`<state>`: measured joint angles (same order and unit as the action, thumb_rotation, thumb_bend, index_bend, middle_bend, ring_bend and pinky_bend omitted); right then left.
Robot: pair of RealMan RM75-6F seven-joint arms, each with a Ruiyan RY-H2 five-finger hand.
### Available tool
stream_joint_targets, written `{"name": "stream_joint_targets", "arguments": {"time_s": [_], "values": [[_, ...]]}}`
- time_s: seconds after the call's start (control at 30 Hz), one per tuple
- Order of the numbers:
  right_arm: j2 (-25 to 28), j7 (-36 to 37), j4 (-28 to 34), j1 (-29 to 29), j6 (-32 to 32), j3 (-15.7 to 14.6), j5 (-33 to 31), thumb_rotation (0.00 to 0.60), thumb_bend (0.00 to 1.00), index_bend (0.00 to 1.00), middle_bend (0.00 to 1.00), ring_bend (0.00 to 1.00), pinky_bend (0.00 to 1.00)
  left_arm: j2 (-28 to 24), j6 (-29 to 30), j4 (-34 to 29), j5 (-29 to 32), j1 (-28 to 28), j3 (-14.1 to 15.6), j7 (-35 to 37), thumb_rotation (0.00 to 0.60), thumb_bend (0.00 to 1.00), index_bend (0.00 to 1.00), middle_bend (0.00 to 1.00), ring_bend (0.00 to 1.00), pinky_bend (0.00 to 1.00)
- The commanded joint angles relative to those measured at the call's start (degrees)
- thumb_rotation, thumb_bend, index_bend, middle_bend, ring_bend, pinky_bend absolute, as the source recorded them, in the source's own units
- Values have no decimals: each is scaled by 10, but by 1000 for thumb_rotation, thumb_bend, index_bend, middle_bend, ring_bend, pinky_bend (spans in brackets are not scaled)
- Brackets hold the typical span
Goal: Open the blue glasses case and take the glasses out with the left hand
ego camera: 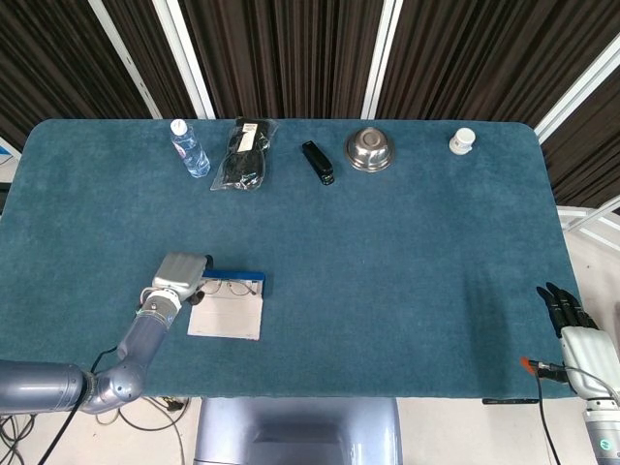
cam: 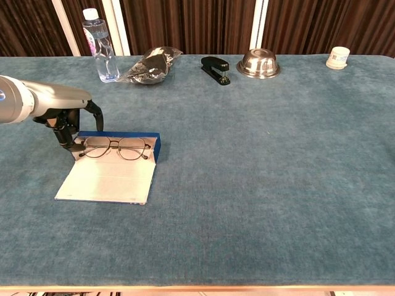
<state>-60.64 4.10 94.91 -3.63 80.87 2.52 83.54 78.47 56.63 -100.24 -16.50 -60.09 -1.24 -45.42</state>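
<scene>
- The blue glasses case [cam: 117,161] is lying open on the desk [cam: 259,160], in the front half, left of the middle, with its pale flap spread flat toward the front edge.
- The glasses [cam: 115,147] are sitting inside the case, against its blue back wall.
- The left hand [cam: 69,121] is reaching down at the left end of the case, its dark fingers [cam: 65,137] bending down to the left end of the glasses. I cannot tell if it is gripping them.
- The right hand [ego camera: 570,312] is hanging off the desk past the front right corner, with its dark fingers straight and nothing in it.
- A water bottle [cam: 98,44], a black bag [cam: 150,66], a stapler [cam: 216,69], a metal bowl [cam: 258,63] and a small white jar [cam: 337,57] are standing in a row along the back edge.
</scene>
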Motion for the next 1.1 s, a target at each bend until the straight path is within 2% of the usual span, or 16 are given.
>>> {"name": "stream_joint_targets", "arguments": {"time_s": [0.03, 0.2, 0.33, 0.43, 0.63, 1.1], "values": [[0, 0, 0, 0, -1, 0, 0, 600, 115, 0, 0, 0, 212, -3, 1, -4, 6, -3, 2, -4, 600, 315, 298, 918, 845, 889], [0, 0, 0, 0, 0, 0, 0, 600, 116, 0, 0, 0, 212, 3, 19, 4, -16, 6, -13, 23, 600, 315, 301, 939, 863, 902], [0, -1, 1, 0, 0, 0, 0, 600, 115, 0, 0, 0, 212, 22, 43, 23, -80, 21, -27, 58, 600, 314, 332, 968, 888, 918], [0, 0, 1, 0, 0, 0, 0, 600, 115, 0, 0, 0, 212, 33, 47, 33, -104, 26, -27, 65, 600, 312, 362, 979, 898, 924], [1, 2, 1, 0, 0, 0, 1, 600, 114, 0, 0, 0, 212, 59, 47, 55, -114, 27, -30, 63, 600, 312, 429, 992, 911, 933], [2, 6, 0, -1, -3, 0, 0, 600, 116, 0, 0, 0, 212, 91, 50, 77, -117, 30, -34, 44, 600, 297, 434, 993, 912, 933]]}}
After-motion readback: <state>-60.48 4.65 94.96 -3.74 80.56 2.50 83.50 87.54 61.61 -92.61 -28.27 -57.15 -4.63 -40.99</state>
